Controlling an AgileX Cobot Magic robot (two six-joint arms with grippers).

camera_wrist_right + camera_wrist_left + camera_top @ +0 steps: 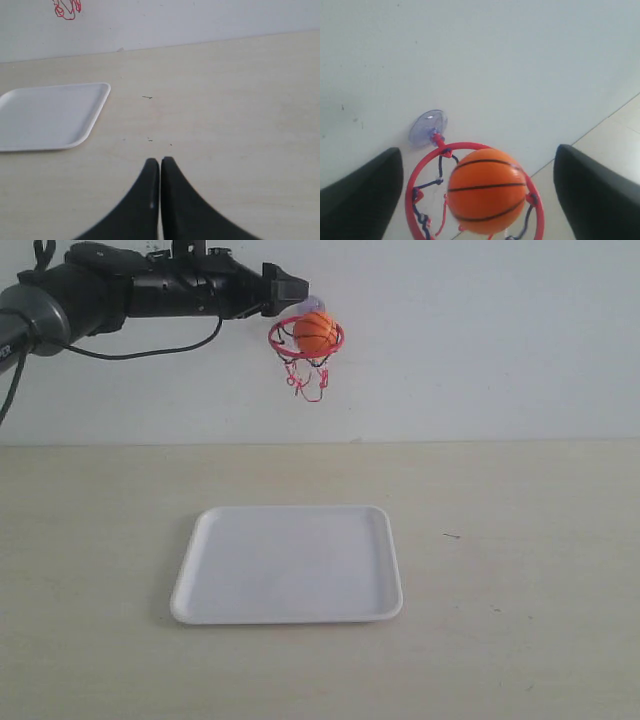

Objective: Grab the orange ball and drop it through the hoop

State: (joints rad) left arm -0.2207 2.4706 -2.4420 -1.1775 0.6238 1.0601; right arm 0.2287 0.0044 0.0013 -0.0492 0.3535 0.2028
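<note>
Orange ball [487,190]: inside the hoop's [409,195] red ring, apparently mid-drop, though that is unclear.
Left pincer [477,149]: spread wide and empty, so the ball falls free.
Right pincer [160,162]: closed tight, empty, idle over the tabletop [520,540].
White tray [285,612]: below, likely the catcher.

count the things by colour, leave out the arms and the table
orange: 1, the orange ball
red: 1, the hoop
white: 1, the white tray
total: 3
</note>
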